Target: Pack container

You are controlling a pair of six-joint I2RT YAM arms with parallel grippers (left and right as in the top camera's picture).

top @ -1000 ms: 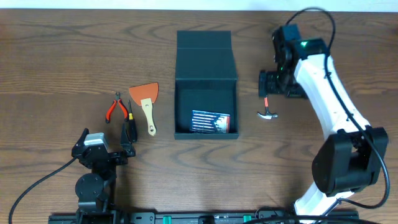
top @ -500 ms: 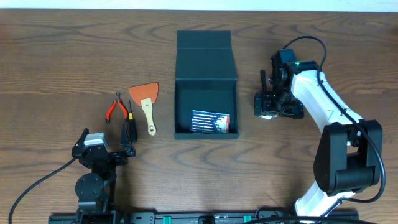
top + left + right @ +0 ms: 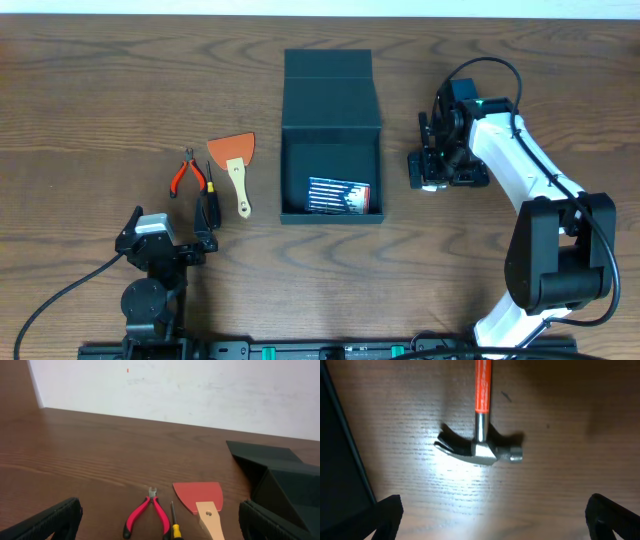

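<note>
The dark teal container point(image 3: 331, 217) stands open mid-table with its flap lid point(image 3: 330, 90) folded back. A blue, white and red pack point(image 3: 338, 196) lies inside. A small hammer point(image 3: 480, 450) with an orange handle and steel head lies on the wood right of the box. My right gripper point(image 3: 431, 170) is open directly above it, and its fingertips point(image 3: 492, 515) straddle the table just past the head. The hammer is hidden under the gripper in the overhead view. My left gripper point(image 3: 165, 243) is open and empty near the front left point(image 3: 160, 522).
Red-handled pliers point(image 3: 186, 174), a yellow-and-black screwdriver point(image 3: 209, 200) and an orange scraper with a wooden handle point(image 3: 233, 160) lie left of the box, also in the left wrist view point(image 3: 147, 512). The container's wall point(image 3: 335, 435) edges the right wrist view.
My right gripper has come forward and down over the hammer, covering it in the overhead view. It has barely moved in the last half second. The left arm is still.
</note>
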